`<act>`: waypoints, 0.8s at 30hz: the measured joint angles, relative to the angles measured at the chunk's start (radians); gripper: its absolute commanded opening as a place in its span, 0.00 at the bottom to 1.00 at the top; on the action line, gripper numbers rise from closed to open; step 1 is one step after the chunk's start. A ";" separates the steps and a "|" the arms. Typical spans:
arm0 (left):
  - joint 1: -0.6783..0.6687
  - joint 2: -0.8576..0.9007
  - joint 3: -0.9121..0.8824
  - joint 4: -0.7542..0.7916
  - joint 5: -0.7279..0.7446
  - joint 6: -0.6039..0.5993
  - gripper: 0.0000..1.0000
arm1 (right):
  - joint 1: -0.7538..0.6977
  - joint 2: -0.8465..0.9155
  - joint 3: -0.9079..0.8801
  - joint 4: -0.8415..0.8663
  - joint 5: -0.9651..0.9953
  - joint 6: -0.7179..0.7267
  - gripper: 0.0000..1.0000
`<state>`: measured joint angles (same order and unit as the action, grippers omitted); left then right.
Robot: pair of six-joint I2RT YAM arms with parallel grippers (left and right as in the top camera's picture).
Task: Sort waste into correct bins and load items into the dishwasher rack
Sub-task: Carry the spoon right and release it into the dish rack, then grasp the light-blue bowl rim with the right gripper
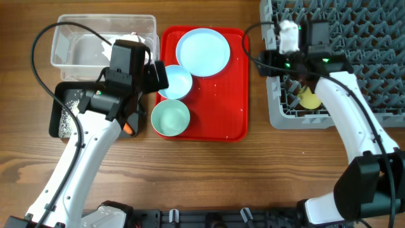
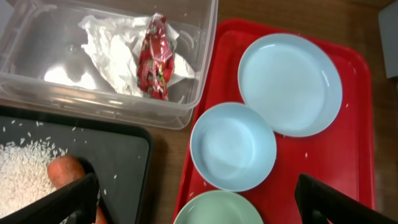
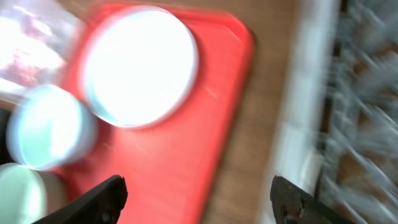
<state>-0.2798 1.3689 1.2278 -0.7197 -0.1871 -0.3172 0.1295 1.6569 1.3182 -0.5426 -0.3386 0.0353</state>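
Two robot arms reach in from the near edge of the brown wooden table (image 1: 202, 171).

Near row:
- The shallow black rectangular tub (image 1: 60, 101) holds a heap of loose white rice grains (image 2: 22, 174) and an orange carrot (image 2: 65, 171) beside the heap.
- The small pale-green bowl (image 1: 170, 118) sits on the near left corner of the flat red tray (image 1: 221, 107).

Middle row:
- The left tool (image 2: 198, 186) hovers by the tray's left edge with its fingers spread wide and nothing between them.
- The small light-blue bowl (image 1: 175, 82) stands on the tray just beyond the green one.
- A yellow cup (image 1: 309, 98) lies in the large grey pegged plastic rack (image 1: 354, 95), near its left front corner and partly hidden by the right arm.

Far row:
- The round light-blue plate (image 1: 202, 52) rests on the tray's far end, and a few stray grains dot the red surface.
- The deeper clear plastic tub (image 1: 69, 44) contains a crumpled white napkin (image 2: 109, 43) with a red wrapper (image 2: 155, 59) lying on it.
- The right tool (image 3: 199, 183) hangs above the strip between tray and rack, fingers parted and empty. Its wrist view is blurred.
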 measured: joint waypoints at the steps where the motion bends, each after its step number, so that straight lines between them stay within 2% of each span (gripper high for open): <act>1: 0.000 0.000 0.000 0.006 0.000 0.000 1.00 | 0.026 0.000 0.002 0.027 -0.024 0.021 0.77; 3: 0.007 0.000 0.000 0.005 0.000 -0.004 1.00 | 0.087 0.001 0.003 0.097 -0.025 0.091 0.77; 4: 0.016 0.000 0.000 0.001 0.001 -0.014 1.00 | 0.128 0.001 0.003 0.129 -0.002 0.172 0.77; 8: 0.120 -0.021 0.000 -0.070 0.018 -0.071 1.00 | 0.232 0.025 0.005 0.239 0.057 0.348 0.75; 14: 0.273 -0.077 0.000 -0.165 0.041 -0.093 1.00 | 0.326 0.204 0.008 0.322 0.079 0.537 0.67; 19: 0.352 -0.076 0.000 -0.190 0.047 -0.093 1.00 | 0.362 0.371 0.008 0.343 0.050 0.620 0.60; 24: 0.358 -0.076 0.000 -0.190 0.047 -0.093 1.00 | 0.391 0.397 0.008 0.380 0.044 0.653 0.57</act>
<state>0.0780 1.2930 1.2278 -0.9096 -0.1402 -0.4103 0.5205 2.0541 1.3258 -0.1623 -0.2947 0.6888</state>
